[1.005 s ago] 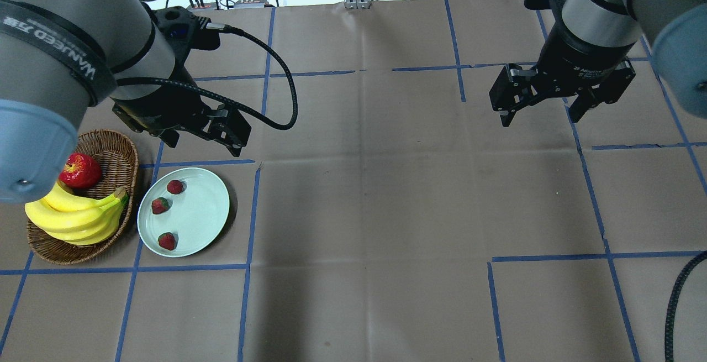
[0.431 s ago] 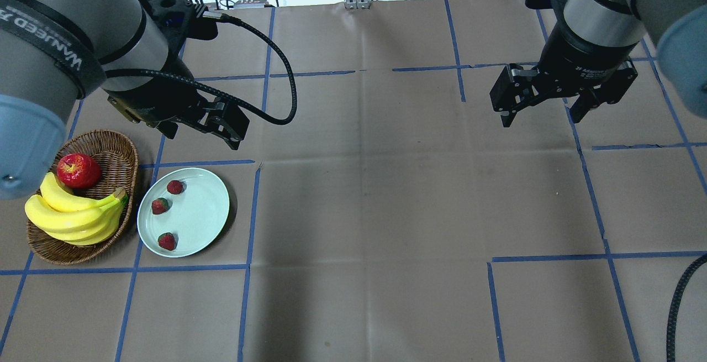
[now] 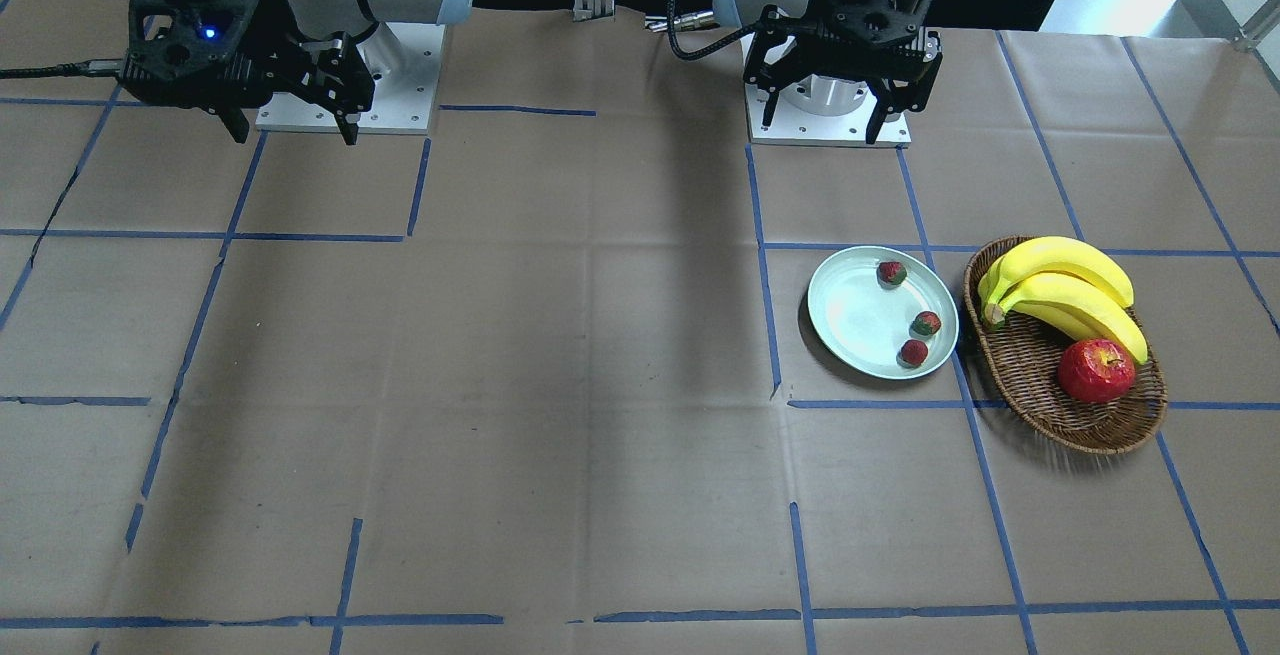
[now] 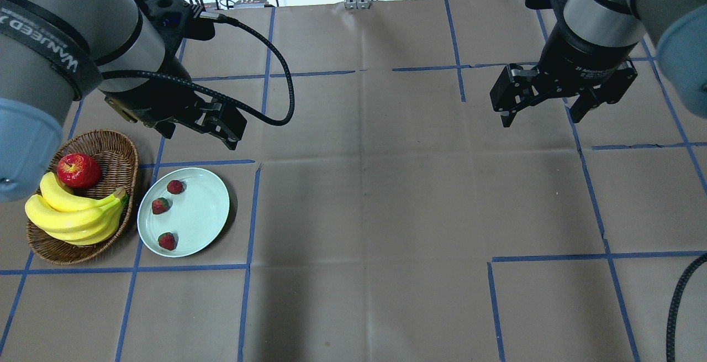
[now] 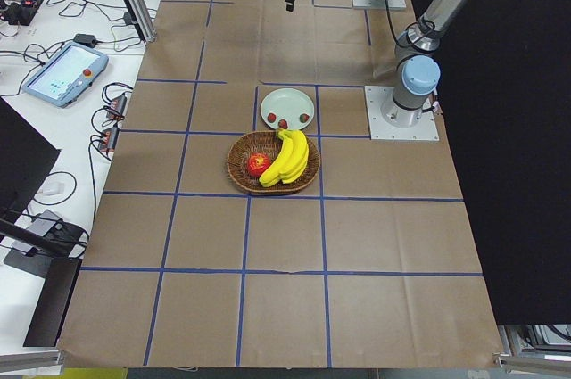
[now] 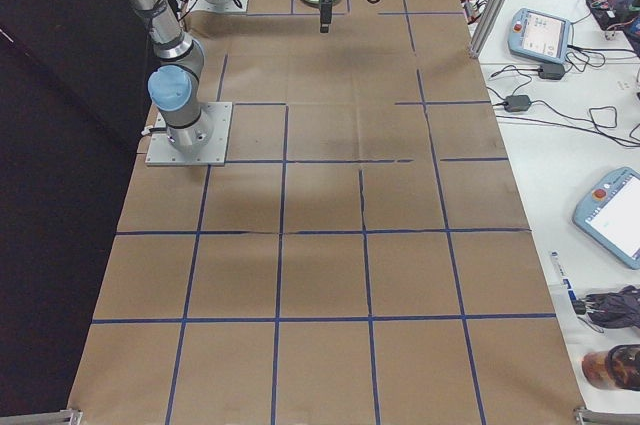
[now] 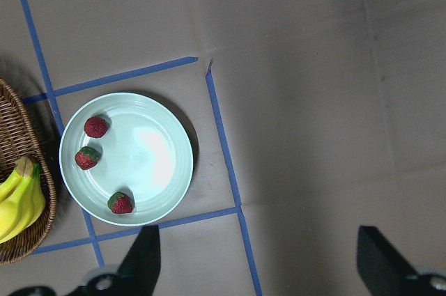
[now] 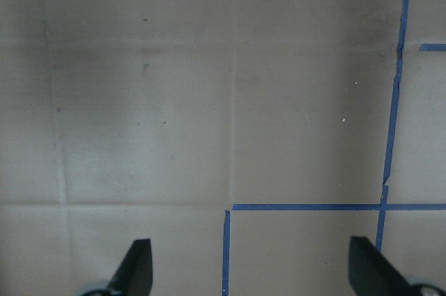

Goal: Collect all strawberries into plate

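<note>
**Three Strawberries Sitting on Mint Plate as Both Claws Are Hanging Spread**

The black two-finger left claw (image 4: 199,134) is hovering above the brown paper-covered table (image 4: 386,196), its fingers spread wide apart. On the table, off to one side of that claw and well clear of its fingertips, the round, glossy, pale mint-green plate (image 4: 201,207) is carrying all three small red strawberries with green leafy caps (image 4: 160,205). The berries are lying apart from one another in a curved row. The row is following the plate's rim on the side facing away from the right claw (image 4: 540,117).

Green is showing on two berries in the left wrist view, but they are too small to tell which way each is pointing.

Just beside the plate, a brown oval wicker basket (image 4: 130,152) is holding a bunch of yellow bananas (image 4: 72,218) and a big red apple (image 4: 79,170).

A black strap (image 4: 59,47) around the left arm is bearing white lettering that appears to read "WANJEED". Small white print above the right claw is too fine to read. That claw is hanging well apart over blue tape lines (image 4: 585,185), its fingers likewise spread.
</note>
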You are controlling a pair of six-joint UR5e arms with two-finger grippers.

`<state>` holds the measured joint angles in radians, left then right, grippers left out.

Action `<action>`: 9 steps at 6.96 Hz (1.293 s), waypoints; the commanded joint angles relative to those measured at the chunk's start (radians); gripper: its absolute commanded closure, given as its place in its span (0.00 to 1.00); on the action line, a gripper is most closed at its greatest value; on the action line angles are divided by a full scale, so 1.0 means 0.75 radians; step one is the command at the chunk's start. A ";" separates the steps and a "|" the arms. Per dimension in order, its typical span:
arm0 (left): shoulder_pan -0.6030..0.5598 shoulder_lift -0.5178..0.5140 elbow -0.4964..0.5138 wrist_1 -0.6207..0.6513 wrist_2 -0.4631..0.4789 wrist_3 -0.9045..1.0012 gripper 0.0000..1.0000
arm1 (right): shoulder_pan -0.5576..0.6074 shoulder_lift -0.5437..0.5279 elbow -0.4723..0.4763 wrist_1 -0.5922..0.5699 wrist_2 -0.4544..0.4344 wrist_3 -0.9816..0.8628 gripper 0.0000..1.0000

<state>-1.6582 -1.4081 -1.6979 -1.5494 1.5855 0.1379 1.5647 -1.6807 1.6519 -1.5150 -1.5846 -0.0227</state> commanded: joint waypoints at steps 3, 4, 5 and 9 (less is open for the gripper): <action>0.002 0.010 0.002 -0.004 0.009 0.002 0.00 | 0.000 0.001 0.000 -0.001 -0.002 -0.005 0.00; 0.002 0.010 0.002 -0.002 0.011 0.004 0.00 | 0.000 0.001 0.000 -0.001 -0.002 -0.005 0.00; 0.004 0.008 0.002 -0.002 0.009 0.002 0.00 | 0.000 0.001 0.000 -0.003 -0.002 -0.005 0.00; 0.004 -0.002 0.002 0.000 0.005 -0.004 0.00 | 0.000 0.001 0.000 -0.003 -0.002 -0.005 0.00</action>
<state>-1.6552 -1.4100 -1.6968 -1.5495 1.5879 0.1365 1.5646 -1.6802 1.6521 -1.5171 -1.5861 -0.0261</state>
